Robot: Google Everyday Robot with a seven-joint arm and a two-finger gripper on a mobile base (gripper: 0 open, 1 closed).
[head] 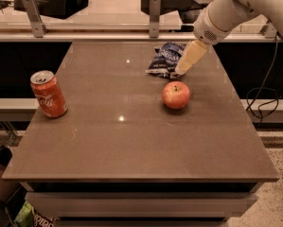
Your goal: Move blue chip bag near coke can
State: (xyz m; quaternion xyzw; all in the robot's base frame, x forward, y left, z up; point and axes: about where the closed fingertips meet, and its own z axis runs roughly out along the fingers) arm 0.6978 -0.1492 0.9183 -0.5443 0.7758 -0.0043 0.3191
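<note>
Just left of the gripper (pixel 183 69), whose hold I cannot tell, the blue chip bag (pixel 163 62) lies far from the coke can (pixel 48 94); move not yet done.

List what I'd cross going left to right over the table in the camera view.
coke can → blue chip bag. The apple, in front of the bag, and the gripper, by the bag's right edge, both overlap the bag's span, so they are left unranked.
</note>
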